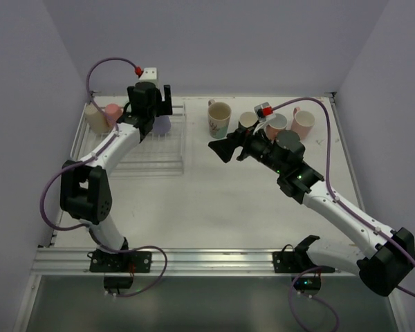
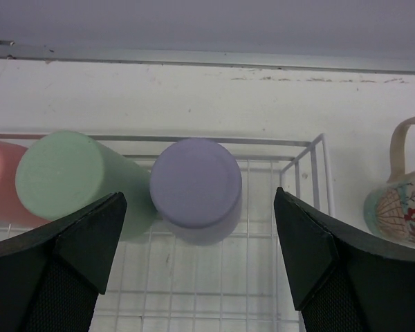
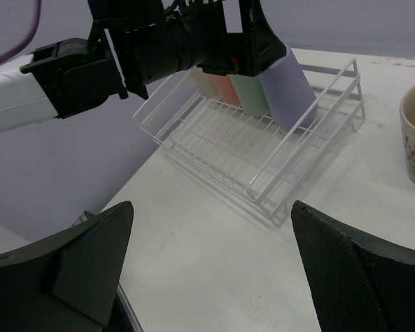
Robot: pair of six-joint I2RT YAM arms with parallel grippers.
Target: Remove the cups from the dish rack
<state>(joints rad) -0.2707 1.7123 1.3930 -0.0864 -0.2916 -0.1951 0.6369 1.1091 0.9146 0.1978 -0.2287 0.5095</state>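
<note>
The right gripper point(image 3: 211, 228) hangs over the table point(image 1: 214, 207) with its fingers spread and nothing between them, facing the rack point(image 3: 263, 162); the step in hand looks to be the left gripper point(image 2: 199, 221) taking the lilac cup point(image 2: 196, 188); its fingers stand wide apart on either side of that cup, clear of it on both sides, so nothing is grasped yet; to do it well I would ease forward until the pads bracket the cup's body rather than only its base, which faces the gripper; keep the finger point(image 2: 72, 259) on that side off the mint cup point(image 2: 69, 178) just beside the lilac one; close squarely, then draw the cup up and back along its lean so it clears the wire end wall close on its other side; the likely faults are nudging the mint cup or snagging the wire; counted: one rack, at the far left of the table; four cups leaning in a row at its far end, the beige cup point(image 1: 93, 117), pink cup point(image 1: 113, 113), mint cup and lilac cup; right of the rack, four cups out on the table, the floral mug point(image 1: 219, 119) nearest it, two partly hidden behind the right arm, then the pink mug point(image 1: 303, 122)
</note>
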